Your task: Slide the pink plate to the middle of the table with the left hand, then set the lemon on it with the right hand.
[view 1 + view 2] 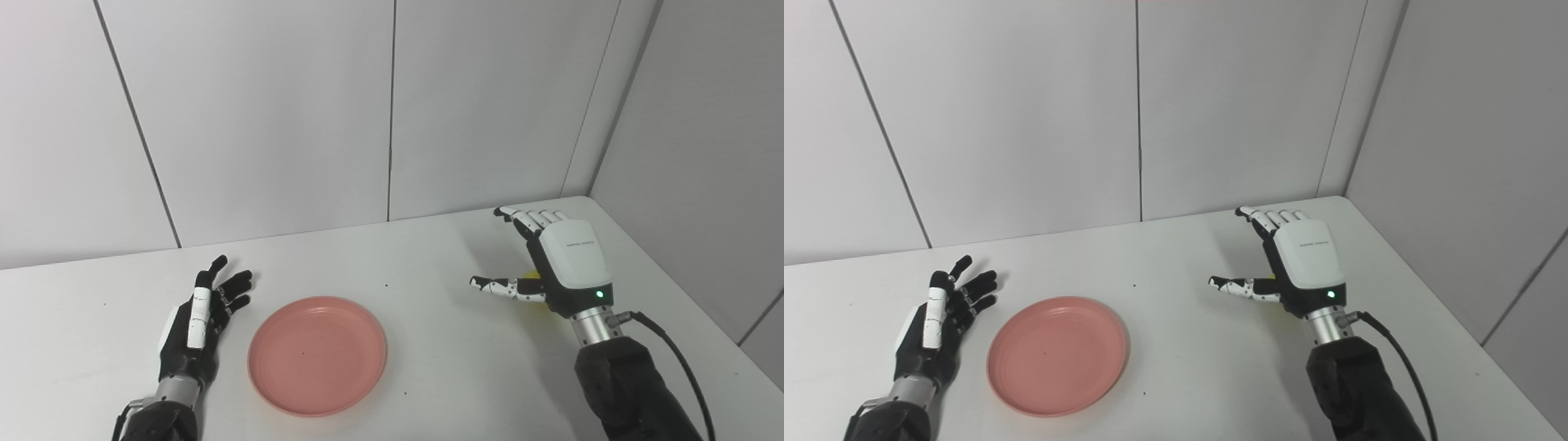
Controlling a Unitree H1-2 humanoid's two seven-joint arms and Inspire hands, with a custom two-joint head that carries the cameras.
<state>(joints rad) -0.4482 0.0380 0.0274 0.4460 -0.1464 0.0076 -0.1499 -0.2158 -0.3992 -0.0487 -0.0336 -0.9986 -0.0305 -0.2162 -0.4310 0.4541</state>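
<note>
1. Our right hand point(566, 260) hovers with fingers spread, empty, over the lemon point(531, 275) (mostly hidden).
2. Our left hand point(197, 318), also spread, waits just beside the pink plate point(317, 355) — set near mid-table.
3. The lemon step seems next — we must lower and close.

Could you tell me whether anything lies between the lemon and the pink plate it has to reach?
Nothing visible does. The lemon shows only as a yellow sliver under the open right hand, and bare table runs from there to the pink plate. The left hand rests open on the plate's far side, out of that path.
</note>
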